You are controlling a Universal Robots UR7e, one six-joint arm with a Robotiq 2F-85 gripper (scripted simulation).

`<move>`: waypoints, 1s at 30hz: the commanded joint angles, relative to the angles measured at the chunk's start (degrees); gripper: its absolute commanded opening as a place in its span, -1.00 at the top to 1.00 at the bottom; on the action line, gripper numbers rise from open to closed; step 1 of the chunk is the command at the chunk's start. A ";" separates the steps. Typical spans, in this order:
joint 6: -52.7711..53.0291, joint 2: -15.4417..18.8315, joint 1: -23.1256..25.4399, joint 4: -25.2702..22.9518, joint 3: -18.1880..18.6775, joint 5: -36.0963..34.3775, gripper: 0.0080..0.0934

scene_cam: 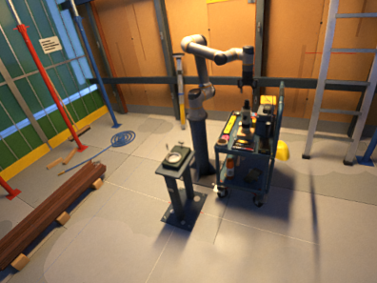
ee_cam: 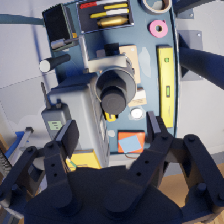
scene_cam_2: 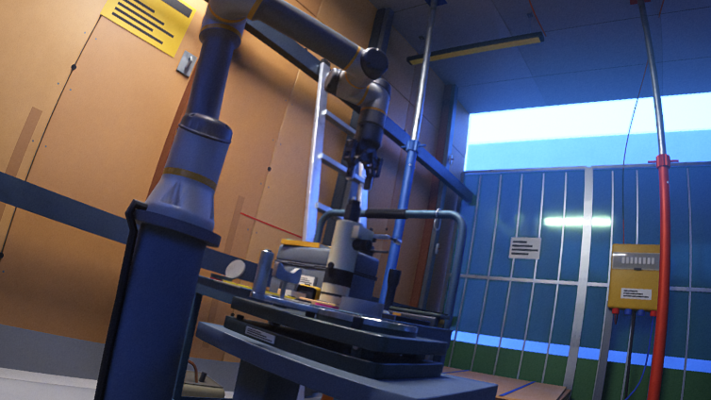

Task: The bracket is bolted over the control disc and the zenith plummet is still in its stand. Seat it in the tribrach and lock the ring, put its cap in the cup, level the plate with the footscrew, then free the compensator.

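The zenith plummet stands upright in its stand on the blue cart, its round dark cap facing straight up. My gripper hangs open and empty well above the cap, roughly centred over it. The tribrach plate sits on a dark pedestal to the left of the cart, apart from it. The bracket and control disc are not clear from here.
The cart's handle rail arches just beside the plummet. On the cart top lie a yellow level, a pink tape roll, a tray of markers and an orange pad. A ladder stands to the right.
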 commanded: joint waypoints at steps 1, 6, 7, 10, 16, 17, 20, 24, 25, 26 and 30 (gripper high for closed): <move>0.00 0.07 0.00 -0.44 0.33 0.00 -0.64; 0.00 0.55 0.00 -2.92 2.32 0.00 -0.64; 0.00 0.66 0.00 -3.43 2.72 0.00 -0.64; 0.00 1.02 0.00 -4.97 3.90 0.00 -0.64; 0.00 1.77 0.01 -7.80 5.95 0.00 -0.64; 0.00 1.89 0.01 -8.21 6.24 0.00 -0.64; 0.00 2.22 0.01 -9.29 6.99 0.00 -0.64; 0.00 2.55 0.01 -10.36 7.71 0.00 -0.64; 0.00 2.61 0.01 -10.55 7.84 0.00 -0.64; 0.00 2.67 0.01 -10.72 7.95 0.00 -0.64; 0.00 2.80 0.01 -11.12 8.22 0.00 -0.64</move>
